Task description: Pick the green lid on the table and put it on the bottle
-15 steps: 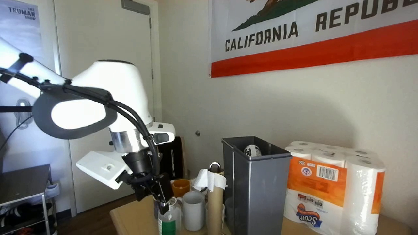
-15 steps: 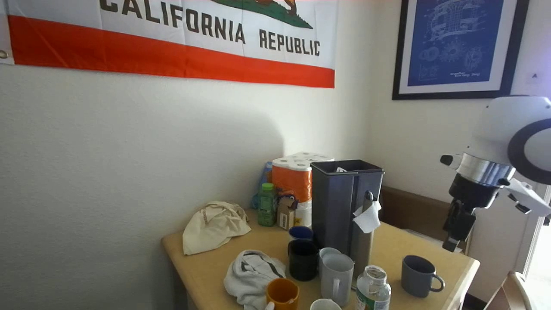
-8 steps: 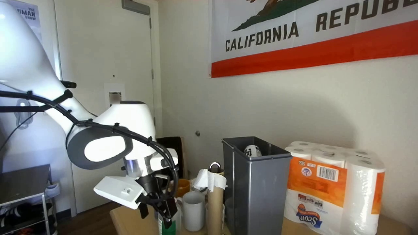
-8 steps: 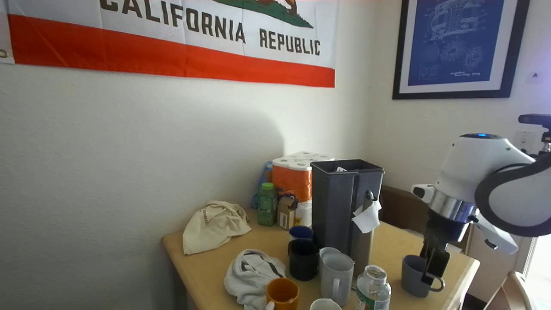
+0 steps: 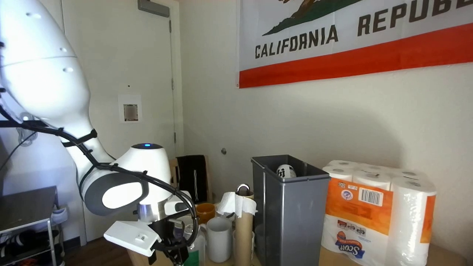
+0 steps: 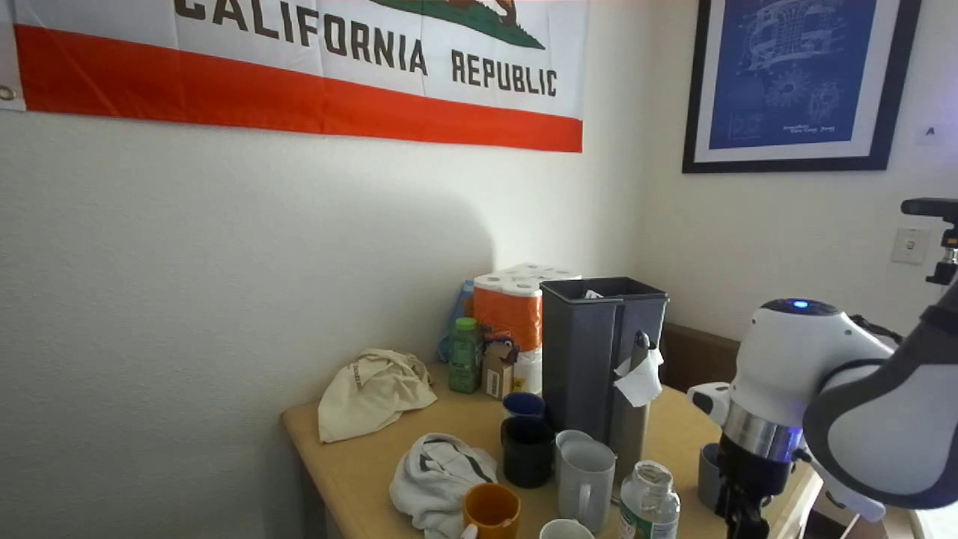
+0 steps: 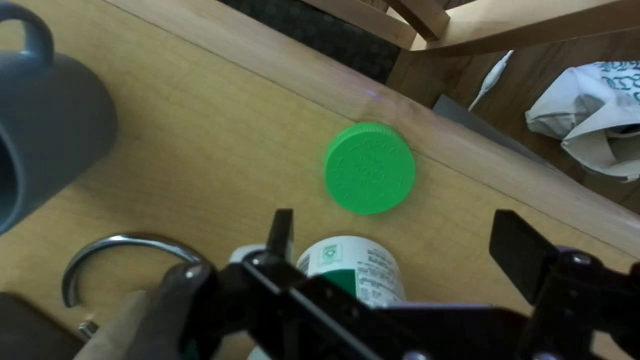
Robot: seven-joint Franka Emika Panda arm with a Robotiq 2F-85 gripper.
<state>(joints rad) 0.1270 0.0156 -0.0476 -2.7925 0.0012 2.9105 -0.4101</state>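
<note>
Finely ridged, round green lid (image 7: 370,168)

White arm (image 5: 44,85), black claw (image 7: 393,215)

I am smooth and white, with a grey-rimmed white oval (image 5: 122,195). Black cables (image 5: 160,182) and a black strap (image 5: 80,138) cross me. A silver collar (image 6: 756,433) shines above my claw, 1 blue light (image 6: 801,304) glows on a dark cap (image 6: 822,308), and small silver screws (image 7: 581,258) sit beside my 2 black fingers (image 7: 517,247).

In both exterior views we see a California Republic flag (image 6: 299,97) on the off-white wall (image 6: 187,247), where a soft shadow (image 5: 369,136) falls. We also find a pale door (image 5: 122,62), a black-framed blueprint (image 6: 786,82), a light switch (image 6: 911,245) and brown wood flooring (image 7: 540,70).
</note>
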